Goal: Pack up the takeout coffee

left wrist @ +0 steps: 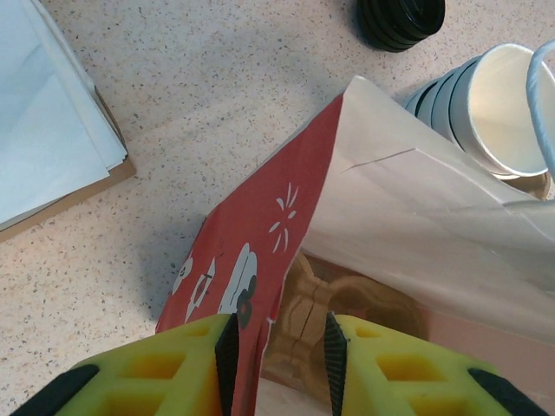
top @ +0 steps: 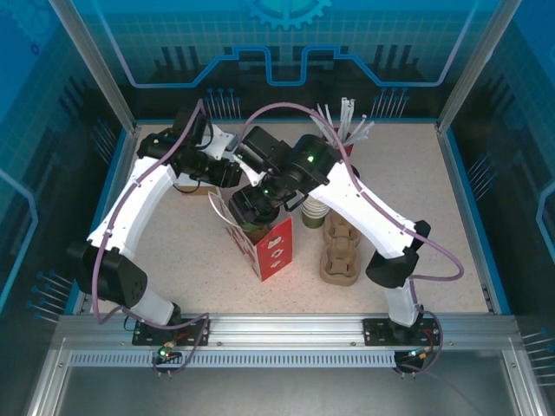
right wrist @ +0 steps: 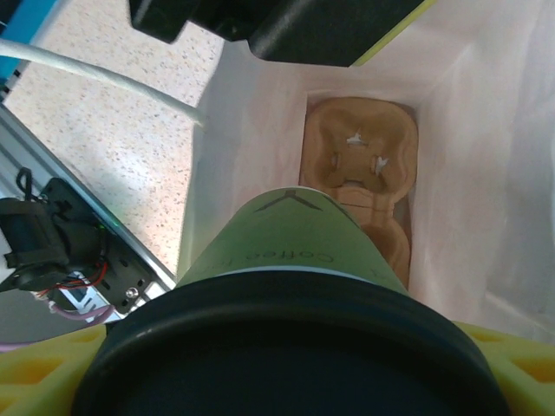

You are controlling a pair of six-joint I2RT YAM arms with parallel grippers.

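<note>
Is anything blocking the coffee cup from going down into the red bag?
Nothing visible. The right hand holds the lidded coffee cup over the open red bag. A pulp cup carrier lies on the bag's floor, and the left hand has its fingers apart around the bag's edge.

You have a brown moulded pulp carrier (top: 341, 251) standing right of centre on the speckled table (top: 173, 243), straws (top: 347, 121) beyond it.

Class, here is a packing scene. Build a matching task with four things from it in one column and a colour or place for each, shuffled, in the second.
Things:
1 takeout coffee
2 paper bag
3 nested cups
4 loose lids

Descriptions:
a red outside
b black stack on the table
c held by the right gripper
d pale stack beside the bag

Pairs: 1-c, 2-a, 3-d, 4-b
</note>
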